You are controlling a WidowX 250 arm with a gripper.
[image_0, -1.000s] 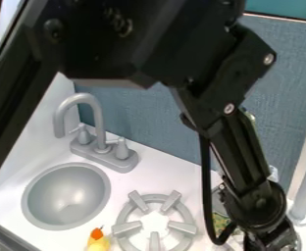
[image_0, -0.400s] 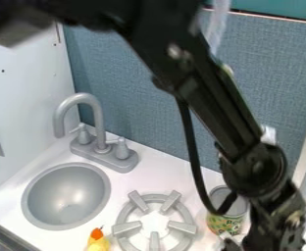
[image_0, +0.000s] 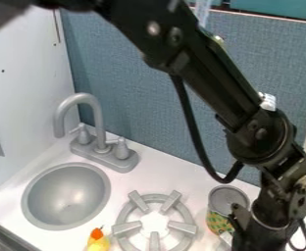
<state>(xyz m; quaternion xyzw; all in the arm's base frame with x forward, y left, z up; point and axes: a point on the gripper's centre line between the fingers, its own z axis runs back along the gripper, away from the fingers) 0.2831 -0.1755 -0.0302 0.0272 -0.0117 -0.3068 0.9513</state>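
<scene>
While one gripper point(image_0: 240, 237) hangs beside one can point(image_0: 225, 197), one burner point(image_0: 182, 227), cannot tell whether closed

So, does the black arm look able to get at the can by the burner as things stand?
Probably yes: the can stands upright near the lower end of the black arm, and the burner is not between them. The arm partly hides the can, so the gap is hard to judge.

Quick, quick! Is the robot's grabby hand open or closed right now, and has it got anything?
Gripper, at the lower right beside the can: can't tell whether it's open, closed or holding something.
</scene>
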